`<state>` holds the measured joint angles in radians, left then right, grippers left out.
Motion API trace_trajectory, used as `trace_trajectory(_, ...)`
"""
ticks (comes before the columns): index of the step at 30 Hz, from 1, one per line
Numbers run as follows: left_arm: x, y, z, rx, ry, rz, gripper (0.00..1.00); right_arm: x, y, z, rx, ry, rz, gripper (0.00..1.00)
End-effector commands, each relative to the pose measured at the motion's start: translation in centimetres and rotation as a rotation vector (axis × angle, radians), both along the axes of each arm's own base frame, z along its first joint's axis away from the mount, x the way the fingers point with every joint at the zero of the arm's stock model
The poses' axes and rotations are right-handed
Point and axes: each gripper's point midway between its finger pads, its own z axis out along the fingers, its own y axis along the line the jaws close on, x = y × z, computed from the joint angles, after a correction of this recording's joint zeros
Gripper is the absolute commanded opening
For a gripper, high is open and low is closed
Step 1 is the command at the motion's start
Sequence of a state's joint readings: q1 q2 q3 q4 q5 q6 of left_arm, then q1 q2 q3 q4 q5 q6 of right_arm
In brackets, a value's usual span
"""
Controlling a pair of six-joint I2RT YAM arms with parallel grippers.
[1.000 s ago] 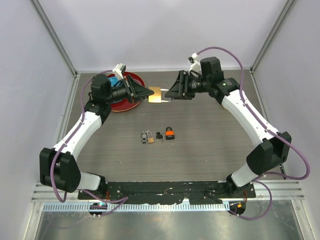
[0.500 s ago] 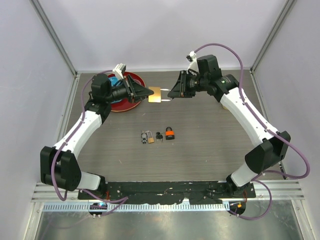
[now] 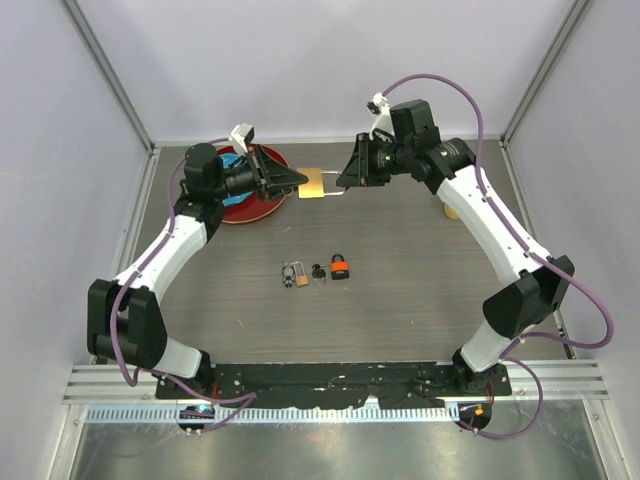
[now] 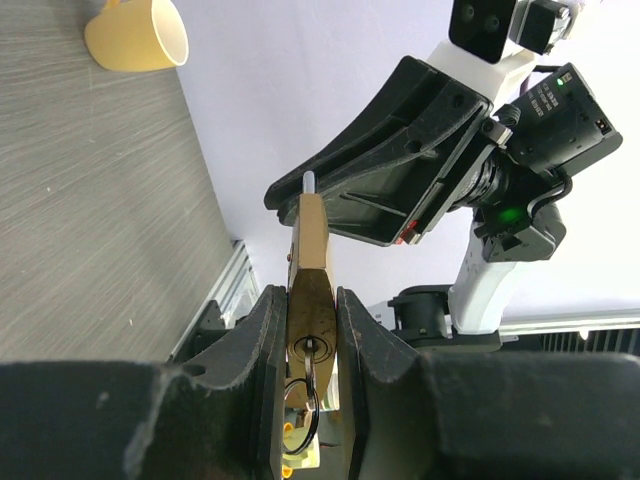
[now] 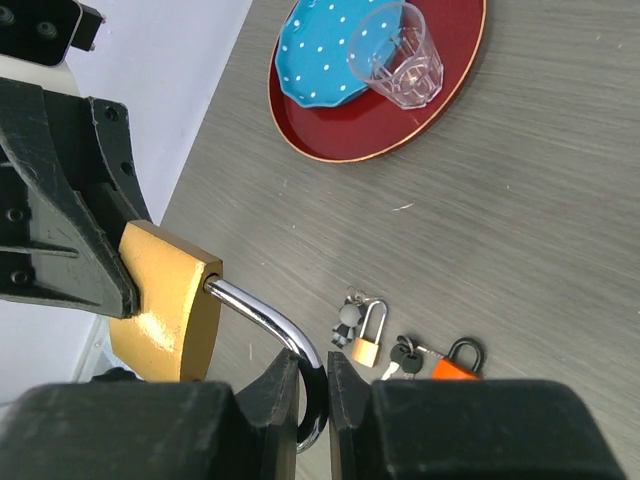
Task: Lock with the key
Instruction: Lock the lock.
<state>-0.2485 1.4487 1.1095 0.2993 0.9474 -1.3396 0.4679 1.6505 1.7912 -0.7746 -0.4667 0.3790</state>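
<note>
The padlock (image 5: 165, 300) has a brass-coloured metal body with a soft, brushed sheen. Its shackle (image 5: 262, 318) is smooth, mirror-bright silver metal. The left gripper (image 4: 308, 292) has matt black plastic fingers (image 4: 262, 345) with a slightly grainy face. The table (image 5: 560, 200) has a matt grey wood-grain finish. At the top of the right wrist view, the plate (image 5: 335, 142) is glossy red and the glass (image 5: 395, 55) is clear and shiny. The cup (image 4: 135, 35), upper left in the left wrist view, looks smooth, glazed yellow.
</note>
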Motion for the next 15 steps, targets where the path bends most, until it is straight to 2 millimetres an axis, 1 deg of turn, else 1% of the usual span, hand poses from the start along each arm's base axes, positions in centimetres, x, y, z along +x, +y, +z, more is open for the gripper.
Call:
trace_trajectory(1,-2.9,-0.8,5.7,-0.094,-0.177,-0.111,0.00,1.1,1.0,2.5,-0.007,-0.144,0.002,0.02)
trace_trajectory(4,-3.1,-1.1,5.6,-0.093,-0.174,-0.131,0.00,1.1,1.5,3.0,-0.005,-0.159,0.005,0.02)
trace_trajectory(5,-3.2,-1.3,5.6,-0.093,-0.171,-0.137,0.00,1.1,1.6,3.5,-0.001,-0.171,0.005,0.02)
trace_trajectory(7,-3.5,-1.6,5.5,-0.093,-0.172,-0.148,0.00,1.1,1.8,3.6,-0.014,-0.183,0.003,0.02)
trace_trajectory(8,-3.5,-1.7,5.4,-0.088,-0.182,-0.150,0.00,1.1,2.0,4.2,-0.004,-0.192,0.007,0.02)
trace_trajectory(10,-3.6,-1.8,5.1,-0.076,-0.168,-0.152,0.00,1.1,2.3,4.2,0.001,-0.180,0.010,0.02)
trace_trajectory(11,-3.6,-2.0,4.9,-0.067,-0.175,-0.152,0.00,1.1,2.5,4.8,0.017,-0.182,0.016,0.02)
trace_trajectory(12,-3.8,-2.2,4.8,-0.066,-0.173,-0.158,0.00,1.2,2.6,4.5,0.014,-0.168,0.018,0.02)
trace_trajectory(15,-4.1,-2.9,4.6,-0.059,-0.178,-0.177,0.00,0.9,3.2,5.2,0.048,-0.162,0.033,0.02)
